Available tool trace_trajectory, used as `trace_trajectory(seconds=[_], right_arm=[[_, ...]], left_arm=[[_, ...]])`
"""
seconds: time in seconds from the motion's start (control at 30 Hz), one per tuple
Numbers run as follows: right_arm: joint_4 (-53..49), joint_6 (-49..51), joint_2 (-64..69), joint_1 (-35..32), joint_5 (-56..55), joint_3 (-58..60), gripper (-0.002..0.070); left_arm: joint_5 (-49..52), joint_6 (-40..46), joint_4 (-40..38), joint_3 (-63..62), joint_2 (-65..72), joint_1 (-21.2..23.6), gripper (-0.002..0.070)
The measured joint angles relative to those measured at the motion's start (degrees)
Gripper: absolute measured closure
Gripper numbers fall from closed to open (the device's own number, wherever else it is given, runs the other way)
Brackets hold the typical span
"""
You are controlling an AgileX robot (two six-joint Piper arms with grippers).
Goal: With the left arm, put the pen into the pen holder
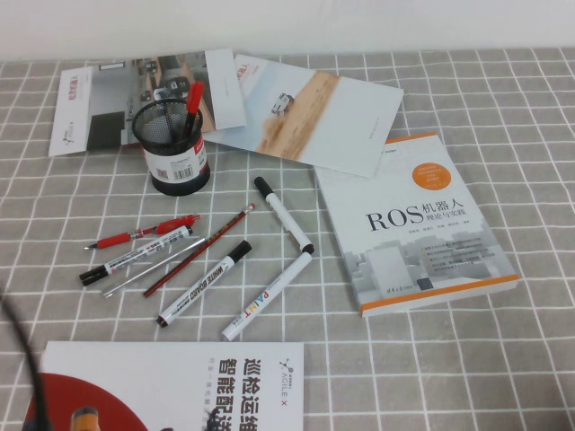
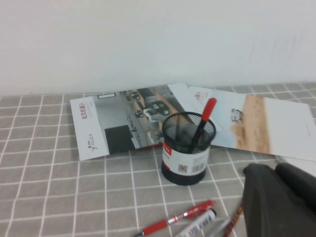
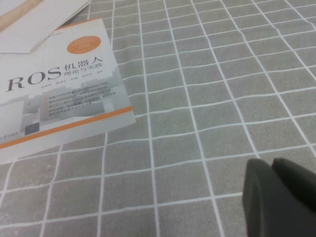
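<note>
Fingers (image 2: 276, 197) shut, pen (image 1: 190, 106) inside pen holder (image 1: 172, 148).

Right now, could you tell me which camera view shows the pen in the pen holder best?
The left wrist view: the pen leans inside the pen holder, red cap above the rim, black barrel visible through the mesh. The high view shows it smaller and from above. The right wrist view shows none of it, only the ROS book, part of a brochure, the tablecloth and the gripper.
</note>
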Motion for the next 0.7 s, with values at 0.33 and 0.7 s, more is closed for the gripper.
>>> trace_trajectory(seconds=[0.33,0.7], right_arm=[[0.0,0.0,0.0,0.0,0.0,0.0,0.0692],[0.0,0.0,0.0,0.0,0.0,0.0,0.0691]], left_arm=[[6.5,-0.8,0.6,4.3,-10.6,0.0,0.0675],[0.4,0.9,0.0,13.0,-17.2,0.3,0.0675]])
